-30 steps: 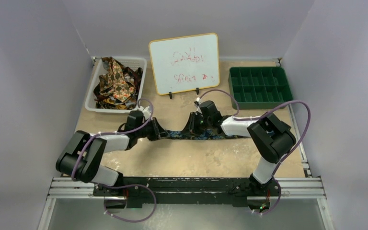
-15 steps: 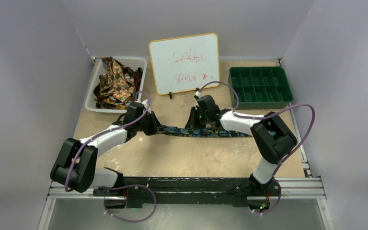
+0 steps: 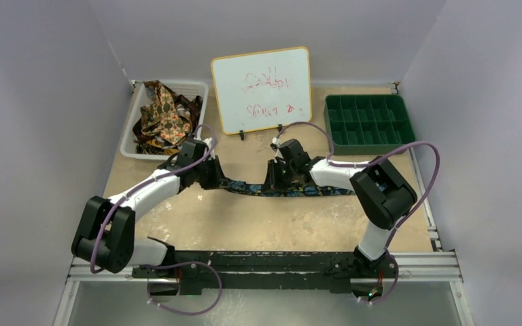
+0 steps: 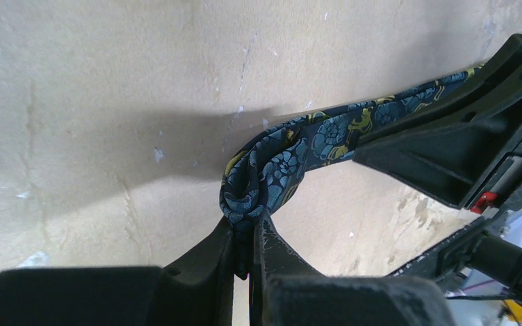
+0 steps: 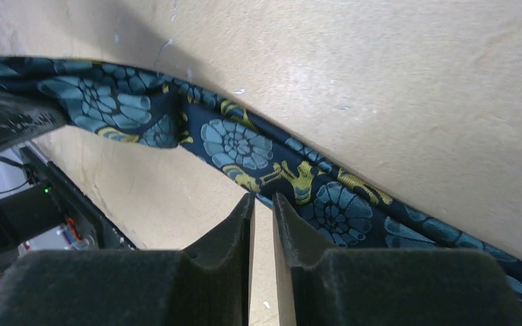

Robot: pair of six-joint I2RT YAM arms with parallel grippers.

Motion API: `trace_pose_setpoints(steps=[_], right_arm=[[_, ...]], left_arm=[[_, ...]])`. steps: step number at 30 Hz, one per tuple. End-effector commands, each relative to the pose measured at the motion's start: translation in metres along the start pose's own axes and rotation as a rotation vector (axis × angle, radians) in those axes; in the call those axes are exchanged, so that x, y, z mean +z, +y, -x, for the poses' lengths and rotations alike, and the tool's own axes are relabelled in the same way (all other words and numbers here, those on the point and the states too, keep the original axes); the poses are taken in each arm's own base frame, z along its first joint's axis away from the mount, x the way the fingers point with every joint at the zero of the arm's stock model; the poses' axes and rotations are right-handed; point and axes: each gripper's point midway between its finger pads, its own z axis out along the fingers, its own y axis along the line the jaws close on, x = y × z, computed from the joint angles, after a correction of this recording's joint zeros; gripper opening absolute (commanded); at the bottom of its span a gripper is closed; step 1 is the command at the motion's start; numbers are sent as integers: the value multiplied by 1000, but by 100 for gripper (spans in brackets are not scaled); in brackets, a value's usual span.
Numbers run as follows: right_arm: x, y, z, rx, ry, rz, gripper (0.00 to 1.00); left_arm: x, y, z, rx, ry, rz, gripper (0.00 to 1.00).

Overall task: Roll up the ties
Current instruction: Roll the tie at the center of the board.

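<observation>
A dark navy tie (image 3: 251, 188) with blue and gold flowers lies stretched left to right across the middle of the table. My left gripper (image 3: 212, 178) is shut on its bunched left end (image 4: 258, 183), with fabric pinched between the fingers (image 4: 221, 261). My right gripper (image 3: 275, 182) is over the tie's middle, tips down at the tie's near edge (image 5: 245, 146). Its fingers (image 5: 228, 238) stand a narrow gap apart, with bare table showing between them and no fabric in the gap. More ties (image 3: 166, 119), in brown, gold and red, are heaped in a basket.
The white basket (image 3: 130, 139) with the heap sits at the back left. A small whiteboard (image 3: 262, 88) stands at the back centre, close behind the grippers. A green compartment tray (image 3: 369, 122) is at the back right.
Both grippers and the navy tie are about where they were. The left arm has moved only slightly. The right jaws have narrowed a little.
</observation>
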Motion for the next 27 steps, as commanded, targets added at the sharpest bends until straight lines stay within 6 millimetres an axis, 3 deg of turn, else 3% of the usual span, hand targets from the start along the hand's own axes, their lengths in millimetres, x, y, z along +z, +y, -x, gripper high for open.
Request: trace_pose_setpoints(steps=[1,7,16,22,27], right_arm=[[0,22,3,-82,33,78,18],[-25,44,27,-91,-57,91,25],[-21,72,42,11,-110,233,21],[-10,90,47,70,-95,336,17],[7,94,39,86,-54,356,15]], left_arm=[[-16,0,23,102,-59,68,0],[-28,7,25,161,-65,158,0],[-37,-17,32,337,-61,277,0],[-39,-20,31,355,-51,337,0],[-39,-15,28,365,-35,370,0]])
